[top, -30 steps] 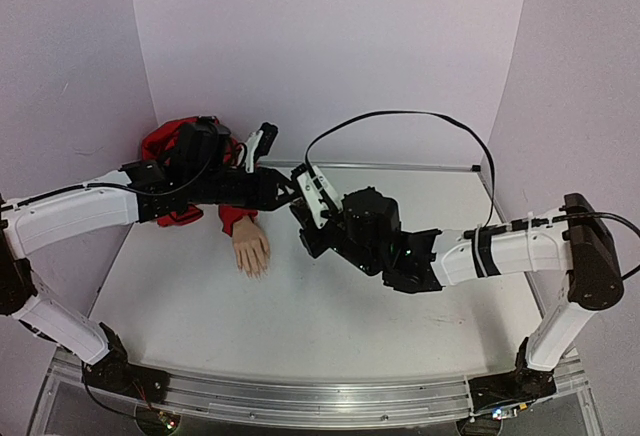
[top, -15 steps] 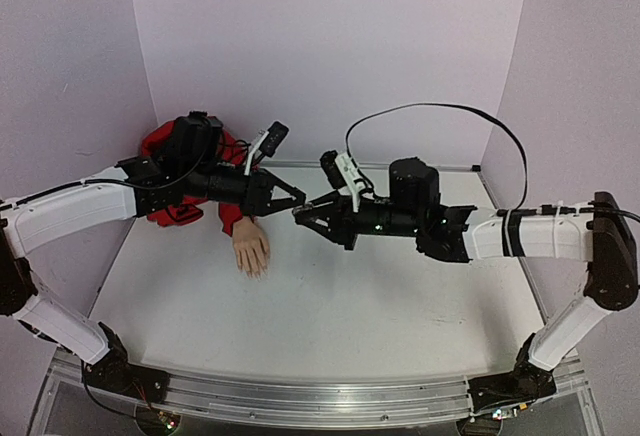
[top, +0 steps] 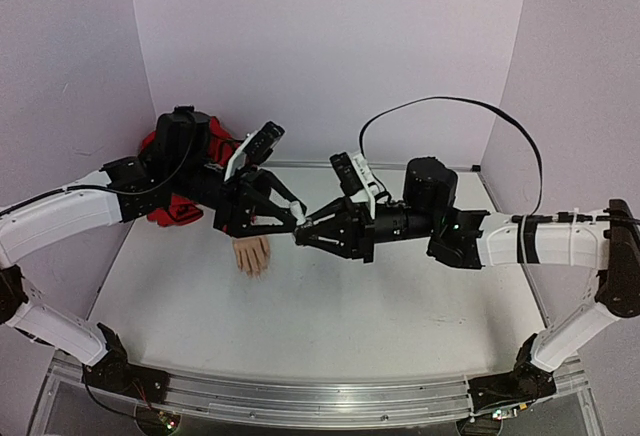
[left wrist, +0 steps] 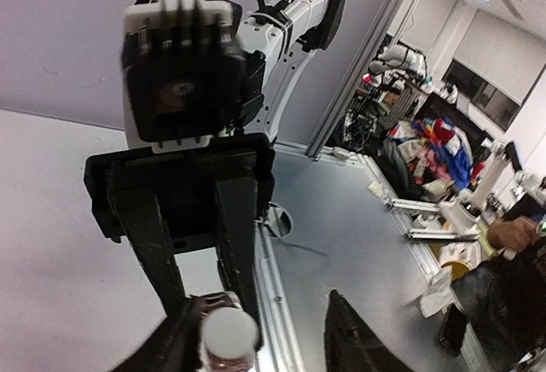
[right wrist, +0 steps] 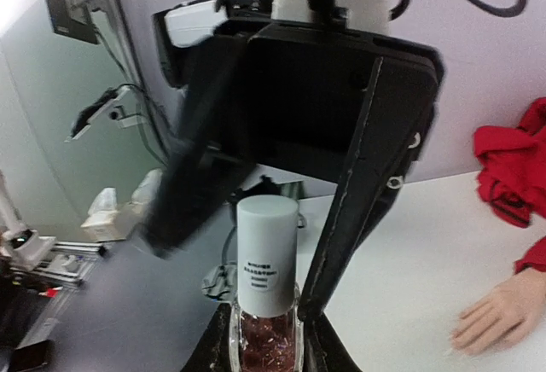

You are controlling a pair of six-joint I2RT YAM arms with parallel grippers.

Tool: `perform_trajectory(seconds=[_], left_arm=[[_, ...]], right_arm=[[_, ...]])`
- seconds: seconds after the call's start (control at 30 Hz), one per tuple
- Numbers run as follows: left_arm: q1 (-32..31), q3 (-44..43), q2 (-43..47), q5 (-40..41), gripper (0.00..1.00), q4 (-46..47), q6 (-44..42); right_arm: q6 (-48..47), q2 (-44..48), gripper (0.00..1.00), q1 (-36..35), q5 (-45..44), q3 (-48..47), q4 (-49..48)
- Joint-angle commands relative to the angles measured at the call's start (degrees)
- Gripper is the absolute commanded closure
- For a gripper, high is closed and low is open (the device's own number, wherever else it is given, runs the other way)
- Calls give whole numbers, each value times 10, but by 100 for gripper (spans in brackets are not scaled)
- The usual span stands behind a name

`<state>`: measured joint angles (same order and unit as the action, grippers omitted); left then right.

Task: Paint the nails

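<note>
We see the right tool (left wrist: 213,299), two long matte-black fingers on a blocky black body, pinching a small clear glass bottle (right wrist: 264,338) by its rounded sides. The glass shows reddish, glittery contents. A smooth white cylindrical cap (right wrist: 267,235) with a small round printed sticker is on the bottle and points away from the right wrist. The bottle hangs in the air above the smooth white worktop (top: 350,306), roughly midway between the two arms.

The left tool (left wrist: 264,342) faces it head-on with its flat black fingers spread, one on each side of the cap. In the left wrist view the cap sits right beside one finger and well apart from the other. In the right wrist view one of those fingers is smeared with blur, but we can see that it does not touch the cap.

The flesh-coloured, life-size mannequin hand (top: 252,254) lies flat on the worktop, palm down, below and just to the left of the two tools. Its fingers point toward the near edge. Its nails (top: 250,269) are at those fingertips, too small for us to make out. A crumpled red fabric sleeve (top: 170,211) runs from the wrist back toward the left corner of the plain lilac walls (top: 330,46).
</note>
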<state>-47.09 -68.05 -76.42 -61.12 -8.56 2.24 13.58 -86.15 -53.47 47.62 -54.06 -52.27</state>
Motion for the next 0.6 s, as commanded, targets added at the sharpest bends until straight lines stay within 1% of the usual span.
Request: perform_trajectory(seconds=[0.0,0.07,0.13,0.2,0.23,0.27,0.33,0.37,0.57], left_arm=[[17,15,60,102,36,0,57],[17,17,69,187,31,-25,68],[17,8,65,270,28,-57,102],[17,-4,59,356,27,-78,138],[17,-4,59,383,27,-81,156],[17,-4,58,398,29,-81,172],[17,-5,50,405,33,-68,190],[17,-4,46,407,34,-61,198],[11,-13,19,421,36,-35,207]], right_arm=[[-129,36,100,-1,-207,14,27],[-147,36,100,-4,-290,22,28],[-164,28,100,-16,-375,22,26],[-184,16,100,-37,-476,15,25],[-194,10,100,-46,-513,10,22],[-202,2,100,-55,-544,5,18],[-209,-14,100,-68,-583,-9,11],[-210,-23,100,-74,-601,-14,9],[-226,-60,100,-103,-660,-50,8]])
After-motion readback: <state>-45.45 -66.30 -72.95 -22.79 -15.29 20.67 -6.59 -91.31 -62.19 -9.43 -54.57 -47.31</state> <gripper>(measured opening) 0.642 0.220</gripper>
